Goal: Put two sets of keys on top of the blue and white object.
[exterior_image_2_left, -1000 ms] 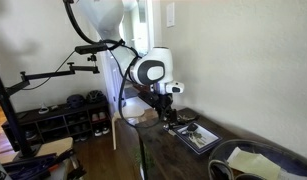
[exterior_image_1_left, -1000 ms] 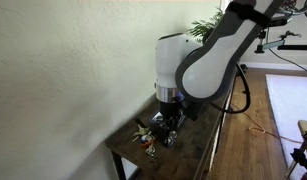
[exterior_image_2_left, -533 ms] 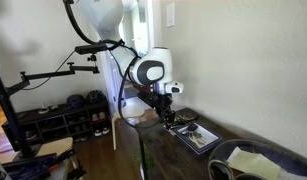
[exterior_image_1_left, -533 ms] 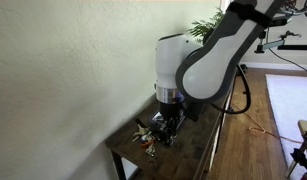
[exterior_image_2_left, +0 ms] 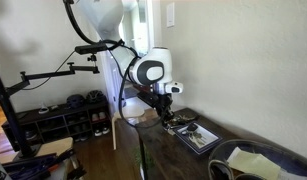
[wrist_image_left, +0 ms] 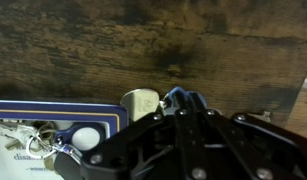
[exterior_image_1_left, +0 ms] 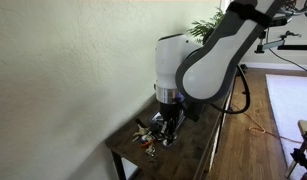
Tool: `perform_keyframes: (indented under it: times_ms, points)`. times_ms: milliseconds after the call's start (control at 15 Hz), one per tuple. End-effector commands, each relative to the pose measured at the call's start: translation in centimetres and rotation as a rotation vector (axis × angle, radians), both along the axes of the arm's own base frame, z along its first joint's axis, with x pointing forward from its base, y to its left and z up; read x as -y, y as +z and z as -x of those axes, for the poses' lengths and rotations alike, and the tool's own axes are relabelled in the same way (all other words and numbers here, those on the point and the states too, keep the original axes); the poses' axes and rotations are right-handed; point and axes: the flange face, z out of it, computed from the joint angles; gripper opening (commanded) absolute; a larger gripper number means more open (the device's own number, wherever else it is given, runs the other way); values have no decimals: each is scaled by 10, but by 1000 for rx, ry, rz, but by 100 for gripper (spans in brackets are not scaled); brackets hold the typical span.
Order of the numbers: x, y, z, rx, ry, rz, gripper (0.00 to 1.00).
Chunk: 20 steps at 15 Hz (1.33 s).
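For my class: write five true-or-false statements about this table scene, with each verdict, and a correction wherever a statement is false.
1. The table has a dark wooden top. True.
2. A set of keys lies on the blue and white object. True.
3. The blue and white object is round. False: the wrist view shows a straight edge and a square corner.
4. The gripper hangs high above the table. False: it is low over the table, beside the blue and white object.
5. A green plant shows beyond the robot arm. True.
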Motion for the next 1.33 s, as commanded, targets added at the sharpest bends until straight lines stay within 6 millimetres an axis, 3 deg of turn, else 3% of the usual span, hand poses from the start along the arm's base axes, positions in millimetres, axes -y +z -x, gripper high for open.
perform_keyframes:
  times_ms: [0,467,1267]
  points:
    - [3,1,6,6,7,-10,3]
    - [-2,17,11,8,17,-4,5]
    - [-3,93,12,108,41,18,5]
